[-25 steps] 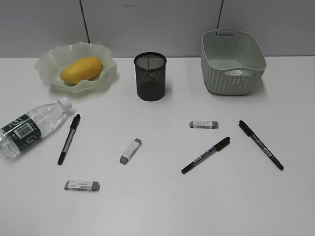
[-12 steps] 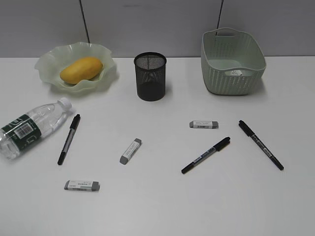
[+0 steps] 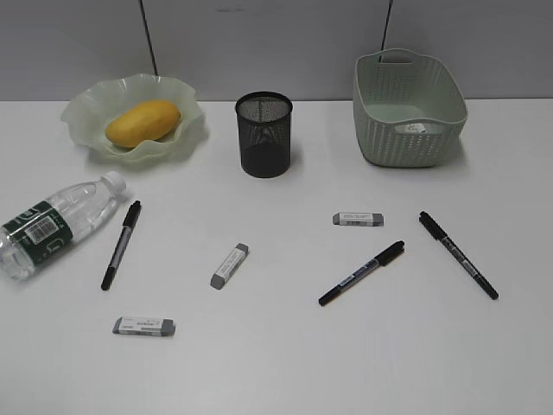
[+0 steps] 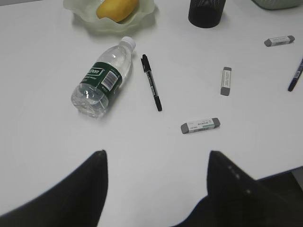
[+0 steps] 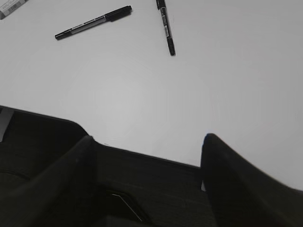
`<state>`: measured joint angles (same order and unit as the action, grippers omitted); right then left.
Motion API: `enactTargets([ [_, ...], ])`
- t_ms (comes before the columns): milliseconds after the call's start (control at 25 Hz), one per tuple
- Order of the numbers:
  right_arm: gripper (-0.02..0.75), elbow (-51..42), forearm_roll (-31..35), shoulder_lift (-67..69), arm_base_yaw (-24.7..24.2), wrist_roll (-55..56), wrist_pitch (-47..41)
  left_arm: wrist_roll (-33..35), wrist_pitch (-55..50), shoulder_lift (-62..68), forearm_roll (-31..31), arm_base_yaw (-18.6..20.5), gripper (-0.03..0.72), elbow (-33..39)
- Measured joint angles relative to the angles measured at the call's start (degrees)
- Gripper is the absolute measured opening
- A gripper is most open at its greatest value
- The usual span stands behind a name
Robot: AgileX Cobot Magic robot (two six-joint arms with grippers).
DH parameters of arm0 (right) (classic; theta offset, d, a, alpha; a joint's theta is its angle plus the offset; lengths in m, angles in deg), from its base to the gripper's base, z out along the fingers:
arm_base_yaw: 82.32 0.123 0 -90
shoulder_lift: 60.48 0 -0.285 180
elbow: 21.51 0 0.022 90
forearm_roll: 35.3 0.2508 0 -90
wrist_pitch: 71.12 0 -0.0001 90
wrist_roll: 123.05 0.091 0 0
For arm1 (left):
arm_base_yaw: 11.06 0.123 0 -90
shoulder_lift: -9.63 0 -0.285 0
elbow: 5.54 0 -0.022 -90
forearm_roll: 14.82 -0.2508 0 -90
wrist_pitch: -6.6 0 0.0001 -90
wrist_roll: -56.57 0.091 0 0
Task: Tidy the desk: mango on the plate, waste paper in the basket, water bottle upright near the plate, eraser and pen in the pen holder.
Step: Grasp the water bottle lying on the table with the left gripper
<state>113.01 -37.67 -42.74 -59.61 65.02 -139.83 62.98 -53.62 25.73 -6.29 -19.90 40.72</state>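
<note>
The mango [image 3: 143, 122] lies in the wavy green plate [image 3: 84, 102] at the back left. The black mesh pen holder [image 3: 264, 134] stands mid-back, with the green basket [image 3: 408, 108] to its right; a small white waste paper scrap [image 3: 415, 127] lies inside it. The water bottle [image 3: 52, 223] lies on its side at the left. Three pens [image 3: 121, 245] [image 3: 361, 273] [image 3: 458, 254] and three erasers [image 3: 229, 265] [image 3: 144, 326] [image 3: 359, 219] lie loose on the desk [image 3: 285, 363]. My left gripper [image 4: 157, 153] hangs open and empty, well short of the bottle [image 4: 102, 82]. My right gripper [image 5: 149, 137] is open and empty over the desk's front edge.
A grey wall panel runs behind the desk. In the left wrist view a pen [image 4: 151, 82] lies beside the bottle, with an eraser [image 4: 200, 126] nearer my fingers. In the right wrist view two pens [image 5: 93, 21] [image 5: 166, 28] lie far ahead.
</note>
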Motion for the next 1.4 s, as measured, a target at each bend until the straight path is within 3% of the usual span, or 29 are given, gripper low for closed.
enactTargets([
  [280, 0.539, -0.2, -0.2, 0.0, 0.0, -0.1, 0.5, 0.0, 6.4, 8.6, 0.1, 0.0, 0.501, -1.1],
  [680, 0.539, -0.2, -0.2, 0.0, 0.0, -0.2, 0.6, 0.0, 14.1, 37.0, 0.4, 0.0, 0.538, -7.4],
  [880, 0.539, -0.2, -0.3, 0.0, 0.0, -0.2, 0.6, 0.0, 13.9, 52.5, -1.2, 0.0, 0.59, -14.9],
  [1240, 0.539, -0.2, -0.4, 0.0, 0.0, -0.2, 0.6, 1.9, 8.0, 76.0, -4.7, 0.0, 0.593, -33.7],
  [1400, 0.539, -0.2, -0.4, 0.0, 0.0, -0.2, 0.6, 6.2, 5.0, 84.4, -4.8, 0.0, 0.593, -42.0],
])
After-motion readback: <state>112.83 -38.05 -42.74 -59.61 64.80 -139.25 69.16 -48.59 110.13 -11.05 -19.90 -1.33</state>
